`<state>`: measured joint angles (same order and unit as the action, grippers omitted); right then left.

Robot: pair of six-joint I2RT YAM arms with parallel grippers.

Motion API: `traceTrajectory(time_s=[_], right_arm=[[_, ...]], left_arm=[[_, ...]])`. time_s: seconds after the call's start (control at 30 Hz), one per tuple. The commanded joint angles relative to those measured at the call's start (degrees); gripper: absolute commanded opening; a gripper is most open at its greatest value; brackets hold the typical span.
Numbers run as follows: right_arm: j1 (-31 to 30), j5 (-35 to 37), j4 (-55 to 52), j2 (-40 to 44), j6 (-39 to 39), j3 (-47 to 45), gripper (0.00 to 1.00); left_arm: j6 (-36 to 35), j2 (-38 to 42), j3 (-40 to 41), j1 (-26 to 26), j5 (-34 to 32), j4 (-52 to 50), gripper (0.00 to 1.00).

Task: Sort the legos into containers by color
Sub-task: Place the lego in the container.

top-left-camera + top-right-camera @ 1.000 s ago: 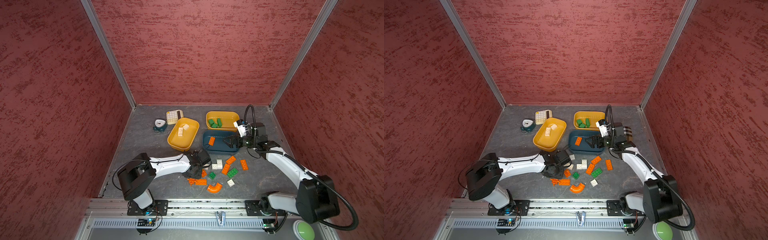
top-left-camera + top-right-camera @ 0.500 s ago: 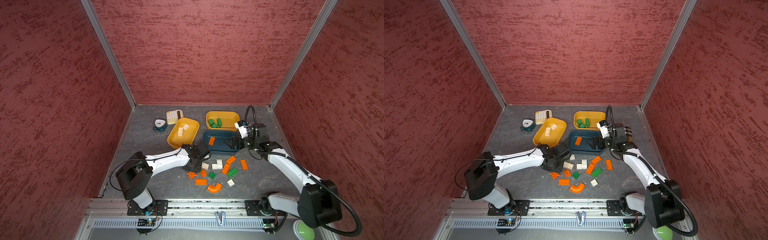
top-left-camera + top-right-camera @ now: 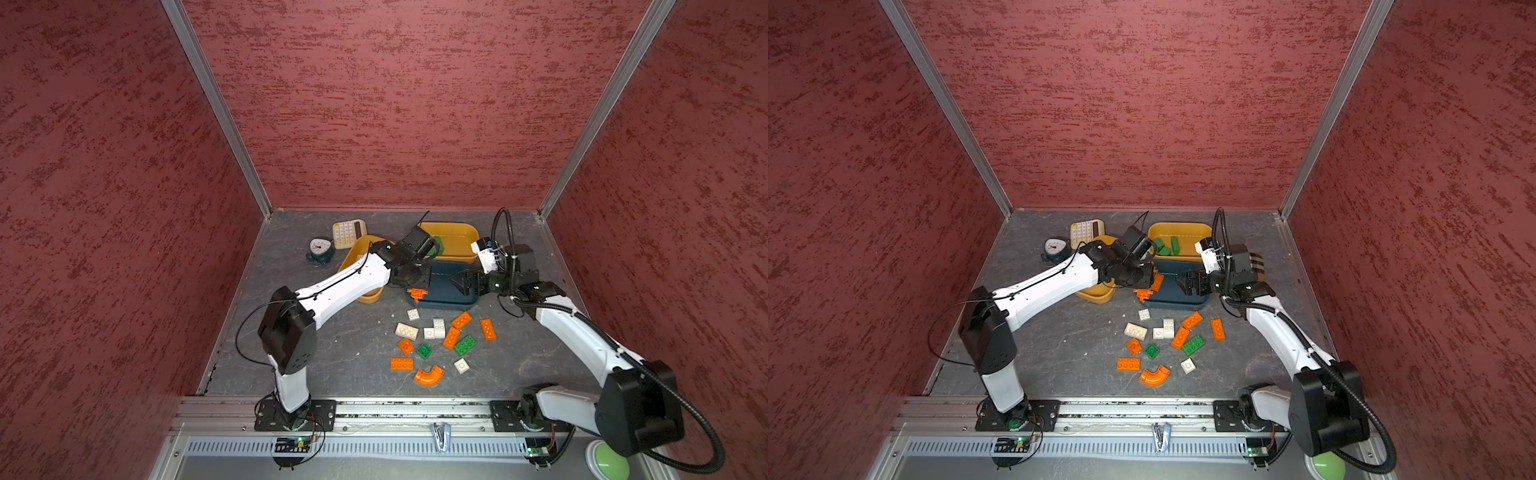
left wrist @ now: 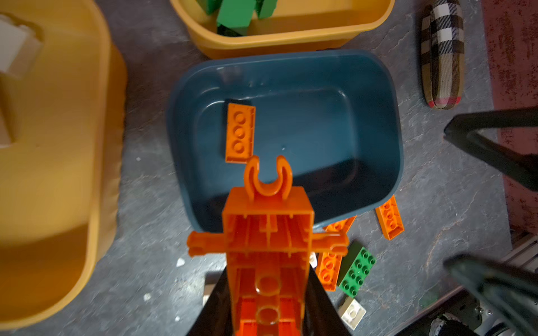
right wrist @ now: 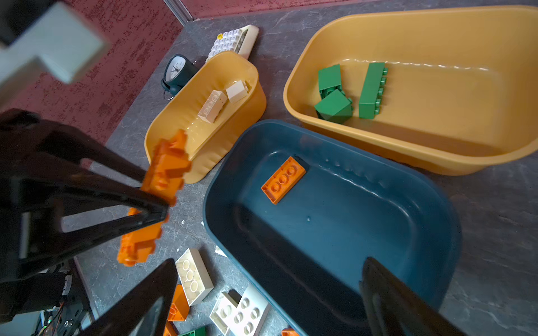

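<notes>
My left gripper is shut on a long orange lego with a clip end and side pegs. It hangs over the near left rim of the teal container, which has one flat orange brick in it. My right gripper is open and empty over that container's right side. One yellow container holds green bricks. The other yellow container holds white bricks. Loose orange, white and green legos, among them an orange elbow, lie in front.
A cream calculator and a small clock sit at the back left by the yellow container. A plaid case lies right of the containers. Red walls close in three sides, and a rail runs along the front.
My left gripper closed on the orange lego at the loose pile, lifted it and carried it back toward the teal container. The right arm has barely moved.
</notes>
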<state>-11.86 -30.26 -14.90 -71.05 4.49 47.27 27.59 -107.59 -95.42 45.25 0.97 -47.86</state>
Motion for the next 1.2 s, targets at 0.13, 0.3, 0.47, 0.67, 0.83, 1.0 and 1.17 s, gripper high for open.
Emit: traceTrajectory(time_s=[0.13, 0.3, 0.47, 0.67, 0.83, 1.0, 1.17], right_arm=[[2.4, 1.7, -0.1, 2.2, -0.8, 1.0, 0.99], [2.9, 2.3, -0.6, 3.3, -1.0, 0.3, 0.99], [3.0, 2.4, -0.8, 3.3, -1.1, 0.0, 0.99], [3.0, 2.3, -0.6, 2.9, -1.3, -0.2, 0.99], [3.1, 1.9, -0.7, 2.2, -1.5, -0.2, 0.99], [3.0, 1.5, -0.7, 2.2, -1.4, -0.2, 0.99], [3.0, 1.4, -0.8, 2.4, -1.3, -0.1, 0.99]], left_arm=[[-1.5, -12.6, -12.3, -1.1, 4.5, 4.2, 0.31], [-1.1, -20.2, -18.7, -1.8, 5.6, 4.1, 0.31], [-0.7, -24.7, -21.7, -2.1, 5.4, 4.2, 0.31], [-0.6, -27.0, -22.4, -2.4, 3.9, 3.1, 0.33], [-0.9, -26.4, -22.3, -2.4, 4.1, 1.7, 0.4], [-1.1, -23.7, -21.4, -1.6, 4.4, 1.3, 0.45], [-1.1, -20.2, -19.8, -1.1, 4.7, 0.2, 0.51]])
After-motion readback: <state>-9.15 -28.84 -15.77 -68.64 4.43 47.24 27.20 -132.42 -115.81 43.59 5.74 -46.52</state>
